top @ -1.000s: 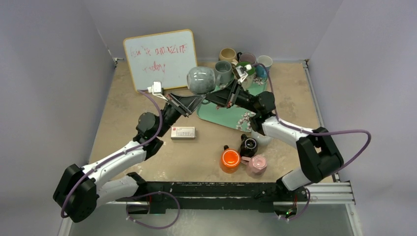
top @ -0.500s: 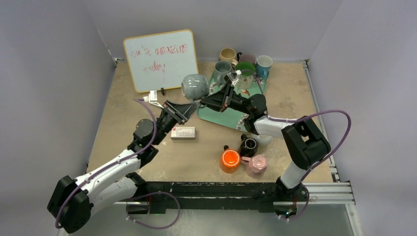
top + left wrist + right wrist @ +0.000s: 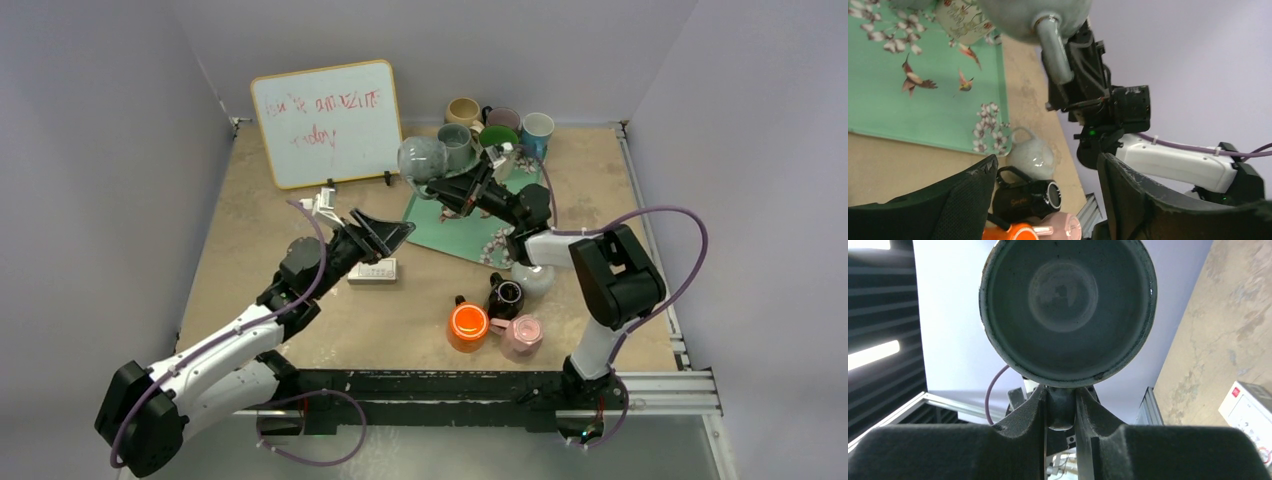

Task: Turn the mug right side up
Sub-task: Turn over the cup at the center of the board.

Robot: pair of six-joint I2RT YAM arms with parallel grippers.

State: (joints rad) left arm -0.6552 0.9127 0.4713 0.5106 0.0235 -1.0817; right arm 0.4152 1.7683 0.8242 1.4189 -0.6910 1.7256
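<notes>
The grey glazed mug [image 3: 421,160] hangs in the air over the back left corner of the green tray [image 3: 452,228]. My right gripper [image 3: 449,187] is shut on its handle. In the right wrist view the mug [image 3: 1065,305] shows its dark inside and rim toward the camera, and the handle sits pinched in my right gripper [image 3: 1062,407]. My left gripper [image 3: 391,232] stands open and holds nothing, down and to the left of the mug. The left wrist view shows the mug's body and handle [image 3: 1053,50] well above my left gripper [image 3: 1048,167].
Several mugs [image 3: 500,125] stand at the back by the tray. Orange [image 3: 468,325], black [image 3: 505,296], pink [image 3: 522,334] and white [image 3: 533,279] mugs cluster at the front right. A small white box [image 3: 372,270] lies under my left gripper. A whiteboard [image 3: 327,122] leans at the back left.
My left gripper has opened, let go of the mug and moved down. The right gripper has kept the handle and carried the mug right and toward the back.
</notes>
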